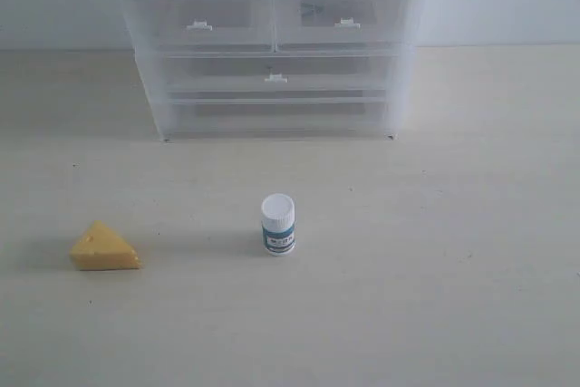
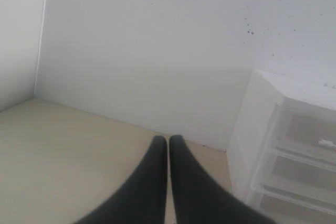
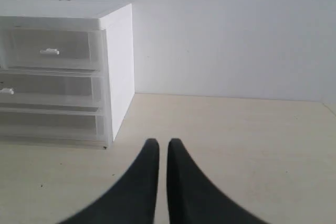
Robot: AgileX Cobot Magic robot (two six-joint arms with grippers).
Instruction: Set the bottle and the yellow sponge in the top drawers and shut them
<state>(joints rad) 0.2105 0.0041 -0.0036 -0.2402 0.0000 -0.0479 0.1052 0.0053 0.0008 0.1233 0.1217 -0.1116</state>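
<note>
The small white bottle (image 1: 278, 224) with a ribbed cap stands upright on the table in front of the cabinet. The yellow sponge (image 1: 104, 247), a cheese-like wedge, lies to the left of it. Both top drawers, left (image 1: 201, 24) and right (image 1: 340, 20), are pushed in, each with a white tab handle. Neither arm shows in the exterior view. My left gripper (image 2: 168, 139) is shut with nothing in it, left of the cabinet. My right gripper (image 3: 160, 142) is shut and empty, on the cabinet's right side, where the right top drawer (image 3: 50, 51) shows.
The translucent white cabinet (image 1: 272, 43) stands at the back against a white wall, with two wide drawers (image 1: 276, 77) under the top pair. A side wall (image 2: 21, 35) rises at the far left of the table.
</note>
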